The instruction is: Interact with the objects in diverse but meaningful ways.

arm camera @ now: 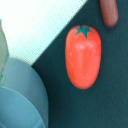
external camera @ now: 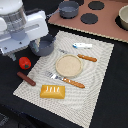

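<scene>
your glossy red plastic tomato (external camera: 24,62) lies on the dark table just off the woven mat's left edge in the exterior view, almost directly beneath the gripper, its long axis running toward the brown sausage (arm camera: 109,12); the jaws are wide apart.

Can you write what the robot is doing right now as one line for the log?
gripper: open | arm: above tomato | nearby: sausage, pot | tomato: on table, untouched
</scene>
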